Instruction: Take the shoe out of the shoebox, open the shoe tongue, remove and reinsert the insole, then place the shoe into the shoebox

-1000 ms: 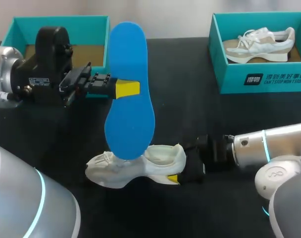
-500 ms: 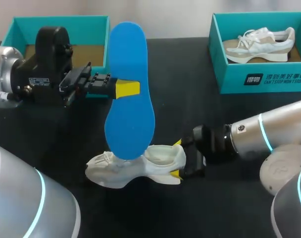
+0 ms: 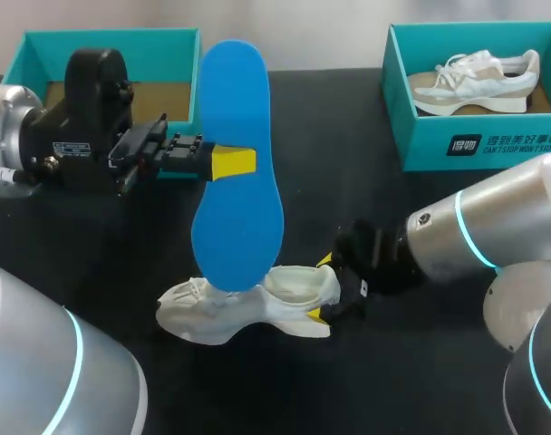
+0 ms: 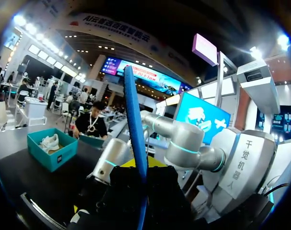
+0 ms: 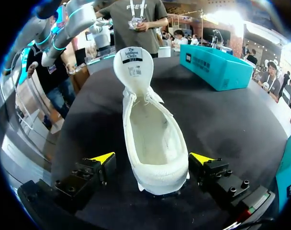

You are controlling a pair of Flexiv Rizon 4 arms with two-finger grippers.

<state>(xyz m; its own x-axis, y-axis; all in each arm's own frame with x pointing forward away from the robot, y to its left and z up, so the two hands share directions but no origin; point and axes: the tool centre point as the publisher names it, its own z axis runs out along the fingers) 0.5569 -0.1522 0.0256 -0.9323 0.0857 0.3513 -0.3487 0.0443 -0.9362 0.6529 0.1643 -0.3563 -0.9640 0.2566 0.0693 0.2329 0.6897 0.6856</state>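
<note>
A blue insole (image 3: 239, 227) stands on end above the white shoe (image 3: 248, 308), its lower end at the shoe's lacing. My left gripper (image 3: 232, 163) is shut on the insole's edge partway up. In the left wrist view the insole (image 4: 134, 120) rises edge-on from between that gripper's (image 4: 141, 175) black fingers. The shoe (image 5: 152, 139) lies on the black table with its tongue (image 5: 133, 64) folded up and its inside bare. My right gripper (image 5: 152, 158) is open, one yellow tip on each side of the heel, neither touching it. From above, the right gripper (image 3: 323, 288) sits at the heel end.
A teal shoebox (image 3: 31, 54) without a shoe stands at the back left behind my left arm. A second teal shoebox (image 3: 493, 145) at the back right holds a beige and white sneaker (image 3: 475, 77). The box without a shoe also shows beyond the shoe in the right wrist view.
My right arm has risen a little and turned, keeping its open fingers at the heel. The left arm and the insole have stayed put.
</note>
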